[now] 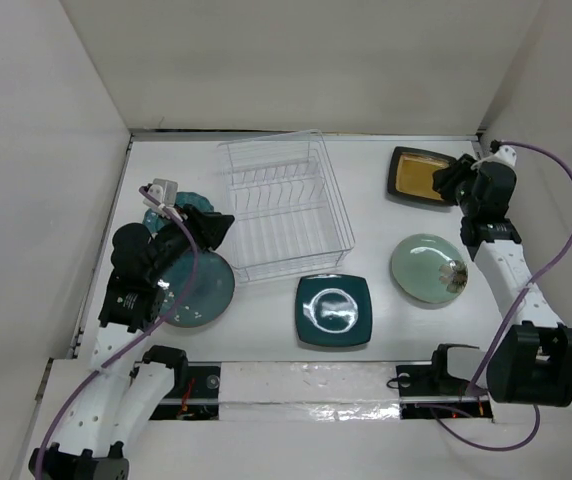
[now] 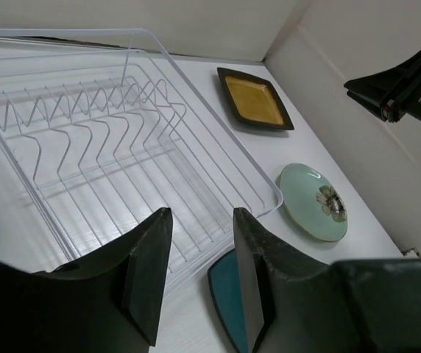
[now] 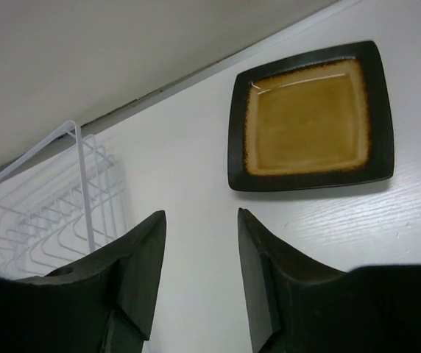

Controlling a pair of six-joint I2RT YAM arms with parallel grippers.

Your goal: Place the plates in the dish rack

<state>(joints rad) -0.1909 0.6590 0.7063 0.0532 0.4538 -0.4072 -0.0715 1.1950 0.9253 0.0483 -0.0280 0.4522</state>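
The dish rack stands at 12 o'clock on the table. Around it lie the amber plate at 2, the green plate at 4, the square teal plate at 6 and the round teal plate at 8. The left hand and the right hand are both open, holding nothing.

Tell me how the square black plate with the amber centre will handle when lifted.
The black plate looks rigid and glazed, glare on its amber centre: probably slippery and breakable. It lies flat on the table, so getting a finger under it may be hard.
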